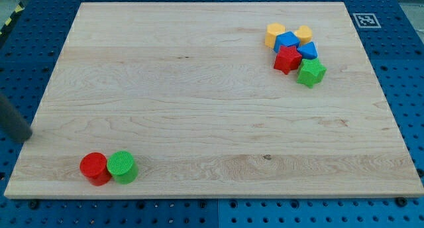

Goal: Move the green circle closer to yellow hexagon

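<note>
End effector: the dark rod entered at the view's left edge, its tip (26, 136) just off the wooden worktop (199, 89); having no jaws, it held nothing. Toward the view's lower right of the tip lay the green circular block (122, 167), touching a red circular block (95, 168). The yellow hexagonal block (275, 34) sat far toward the upper right, so the push would probably run that way.

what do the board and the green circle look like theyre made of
The board looks like light, unvarnished wood: pale grain lines and a small dark knot show, with no glare. The green circle has a flat, even matte colour and a faintly ridged top, so probably painted wood or plastic; the picture leaves that open.
</note>
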`<action>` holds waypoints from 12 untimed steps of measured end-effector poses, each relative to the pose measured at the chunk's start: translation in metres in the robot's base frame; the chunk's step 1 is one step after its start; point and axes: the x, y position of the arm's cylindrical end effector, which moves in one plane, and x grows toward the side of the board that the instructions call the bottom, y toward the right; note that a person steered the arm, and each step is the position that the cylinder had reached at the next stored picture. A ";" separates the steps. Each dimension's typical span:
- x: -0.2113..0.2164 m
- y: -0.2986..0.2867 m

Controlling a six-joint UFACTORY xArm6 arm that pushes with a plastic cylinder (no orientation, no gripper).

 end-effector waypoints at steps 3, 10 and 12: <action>0.035 0.122; 0.023 0.232; -0.022 0.249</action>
